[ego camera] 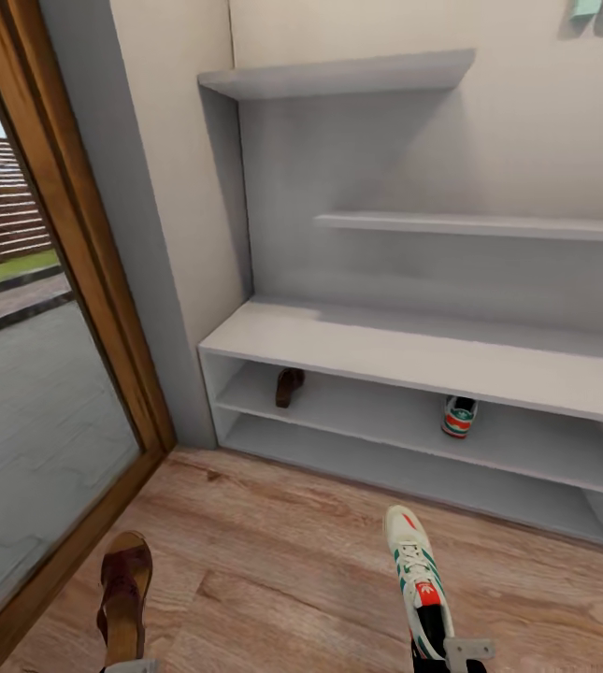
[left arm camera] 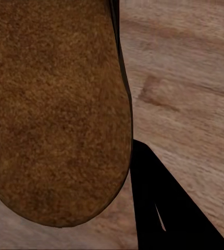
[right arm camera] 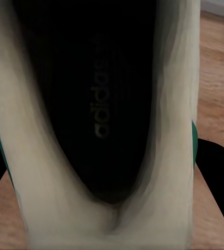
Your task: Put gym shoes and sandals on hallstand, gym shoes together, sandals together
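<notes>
Head view: hallstand (ego camera: 404,350) shelf holds sandal (ego camera: 289,386) and gym shoe (ego camera: 459,416).

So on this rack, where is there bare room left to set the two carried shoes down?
On the upper tier of the rack, the stretch between the sandal on the shelf and the gym shoe on the shelf is bare, as is the part right of that shoe. The bottom tier and the bench top look free. Nowhere looks crowded; beside each shelved shoe suits pairing.
</notes>
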You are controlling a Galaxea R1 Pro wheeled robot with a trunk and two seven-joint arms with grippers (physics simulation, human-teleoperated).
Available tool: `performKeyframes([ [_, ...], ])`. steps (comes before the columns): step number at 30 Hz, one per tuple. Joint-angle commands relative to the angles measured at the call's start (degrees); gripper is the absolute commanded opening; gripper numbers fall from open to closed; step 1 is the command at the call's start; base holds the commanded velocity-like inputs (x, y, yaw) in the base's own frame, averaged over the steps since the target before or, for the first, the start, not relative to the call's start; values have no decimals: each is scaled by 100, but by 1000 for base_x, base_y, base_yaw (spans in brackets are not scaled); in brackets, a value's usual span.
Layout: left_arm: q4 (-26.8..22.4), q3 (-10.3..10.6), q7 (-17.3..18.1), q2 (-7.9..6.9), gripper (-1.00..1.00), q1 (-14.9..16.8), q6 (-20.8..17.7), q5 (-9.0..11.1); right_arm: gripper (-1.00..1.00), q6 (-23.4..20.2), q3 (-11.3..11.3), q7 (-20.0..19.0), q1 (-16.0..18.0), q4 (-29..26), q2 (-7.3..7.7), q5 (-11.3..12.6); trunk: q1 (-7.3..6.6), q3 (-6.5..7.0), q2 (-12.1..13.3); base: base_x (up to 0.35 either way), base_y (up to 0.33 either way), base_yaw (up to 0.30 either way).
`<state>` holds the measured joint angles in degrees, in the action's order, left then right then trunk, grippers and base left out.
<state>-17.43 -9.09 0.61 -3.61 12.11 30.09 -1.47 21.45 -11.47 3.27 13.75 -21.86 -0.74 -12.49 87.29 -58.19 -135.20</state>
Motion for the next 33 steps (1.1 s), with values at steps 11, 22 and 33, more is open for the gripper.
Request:
performKeyframes([
  [11,3,-21,-1,1,-100,2,15,-45,-100,17,-30,25,5,6,-5,-60,-1,-5,-2,4,7,-287],
  [22,3,-22,-4,-3,-100,2,15,-39,-100,17,-30,25,5,13,-5,-60,-1,-5,-2,0,0,-285],
  [33,3,-22,-5,-8,-100,2,15,-39,-100,17,-30,25,5,15,-5,-60,-1,-5,-2,0,0,-284],
])
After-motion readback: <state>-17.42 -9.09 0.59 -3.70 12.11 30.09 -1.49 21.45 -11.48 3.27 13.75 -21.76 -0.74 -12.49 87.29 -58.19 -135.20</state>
